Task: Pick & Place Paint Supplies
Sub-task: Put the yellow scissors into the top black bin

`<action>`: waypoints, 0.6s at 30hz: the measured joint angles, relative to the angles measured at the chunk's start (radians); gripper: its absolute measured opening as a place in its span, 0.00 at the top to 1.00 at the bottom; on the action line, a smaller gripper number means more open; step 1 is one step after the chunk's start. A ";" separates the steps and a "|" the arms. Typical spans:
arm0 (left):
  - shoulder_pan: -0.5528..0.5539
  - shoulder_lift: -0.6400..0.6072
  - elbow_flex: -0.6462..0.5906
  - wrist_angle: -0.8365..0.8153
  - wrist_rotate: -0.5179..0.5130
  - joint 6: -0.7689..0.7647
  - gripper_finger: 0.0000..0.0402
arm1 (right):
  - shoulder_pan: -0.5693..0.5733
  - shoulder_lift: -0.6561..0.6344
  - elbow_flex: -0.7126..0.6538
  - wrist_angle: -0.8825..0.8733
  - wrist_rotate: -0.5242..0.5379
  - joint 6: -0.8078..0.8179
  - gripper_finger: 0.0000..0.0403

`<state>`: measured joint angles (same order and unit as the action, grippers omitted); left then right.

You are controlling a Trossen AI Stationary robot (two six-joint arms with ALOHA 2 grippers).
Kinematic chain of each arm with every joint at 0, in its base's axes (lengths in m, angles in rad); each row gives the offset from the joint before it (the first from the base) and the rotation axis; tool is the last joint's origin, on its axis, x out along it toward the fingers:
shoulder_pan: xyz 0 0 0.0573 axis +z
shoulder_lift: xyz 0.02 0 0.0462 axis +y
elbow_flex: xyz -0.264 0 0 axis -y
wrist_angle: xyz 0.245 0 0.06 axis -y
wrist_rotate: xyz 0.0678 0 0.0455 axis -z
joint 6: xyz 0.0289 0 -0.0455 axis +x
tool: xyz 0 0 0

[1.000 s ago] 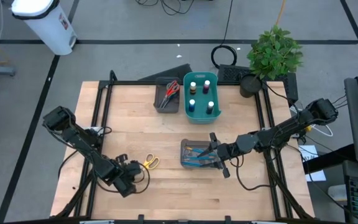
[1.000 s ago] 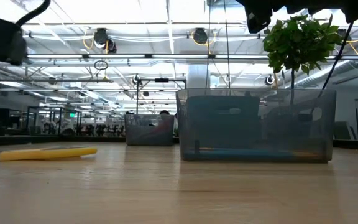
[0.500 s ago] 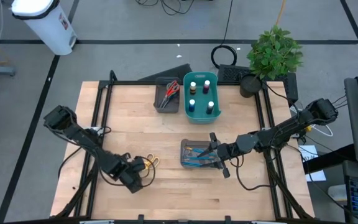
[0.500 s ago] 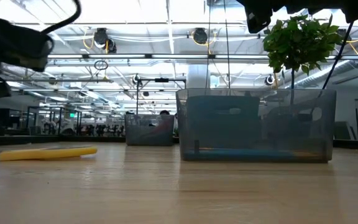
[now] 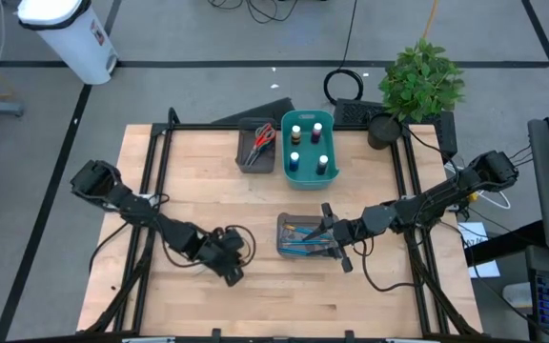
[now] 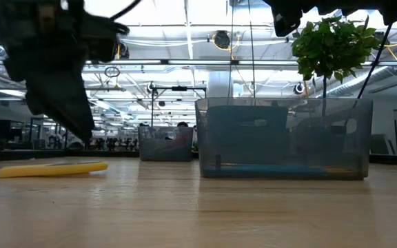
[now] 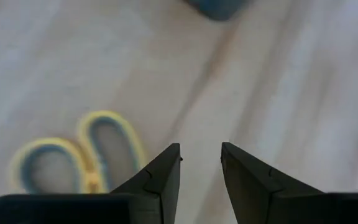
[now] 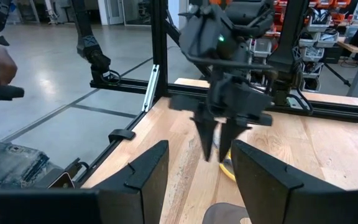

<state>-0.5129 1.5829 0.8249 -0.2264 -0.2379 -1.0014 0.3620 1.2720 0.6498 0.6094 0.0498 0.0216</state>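
Observation:
The yellow-handled scissors (image 7: pixel 79 155) lie flat on the wooden table; the low view shows them as a yellow strip (image 6: pixel 52 169). My left gripper (image 7: pixel 201 155) hovers open just above the table beside their handle loops, nothing between its fingers. From above, the gripper (image 5: pixel 232 252) covers them. My right gripper (image 8: pixel 197 165) stands open and level over the near dark grey tray (image 5: pixel 294 235), which holds blue-and-orange brushes. Paint bottles stand in the teal bin (image 5: pixel 309 148). Red scissors lie in the far grey tray (image 5: pixel 255 146).
A potted plant (image 5: pixel 419 81) stands at the table's far right corner. Black frame rails run along the table's left and right edges. Bare wood lies in front of the near tray (image 6: pixel 284 138) and to the left of the yellow scissors.
My left gripper has swung toward the table's right edge, from the near left area to a place over the yellow scissors, turning as it went. The scissors have kept their place on the table.

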 joint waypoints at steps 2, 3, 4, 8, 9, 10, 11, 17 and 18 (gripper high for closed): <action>0.015 0.000 0.000 -0.023 -0.014 -0.008 0.69 | 0.000 0.000 0.000 0.000 0.000 0.000 0.58; 0.022 0.000 0.000 -0.032 -0.023 -0.020 0.69 | 0.000 0.000 0.000 0.000 0.000 0.000 0.58; 0.026 0.000 0.000 -0.043 -0.028 -0.030 0.69 | 0.000 0.000 0.000 0.000 0.000 0.000 0.58; 0.035 0.000 0.000 -0.064 -0.029 -0.032 0.65 | 0.000 0.000 0.000 0.000 0.000 0.000 0.58; 0.035 0.000 0.000 -0.067 -0.029 -0.032 0.64 | 0.000 0.000 0.000 0.000 0.000 0.000 0.58; 0.035 0.001 0.000 -0.070 -0.028 -0.032 0.62 | 0.000 0.000 0.000 0.000 0.000 0.000 0.58; 0.035 0.004 0.000 -0.070 -0.028 -0.032 0.60 | 0.000 0.000 0.000 0.000 0.000 0.000 0.58; 0.034 0.075 0.000 -0.049 0.016 -0.010 0.45 | 0.000 0.000 0.000 0.000 0.000 0.000 0.59; 0.034 0.094 0.000 -0.050 0.021 -0.005 0.44 | 0.000 0.000 0.000 0.000 0.000 0.000 0.59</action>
<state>-0.4789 1.6766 0.8246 -0.2761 -0.2172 -1.0066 0.3621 1.2718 0.6498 0.6094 0.0498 0.0216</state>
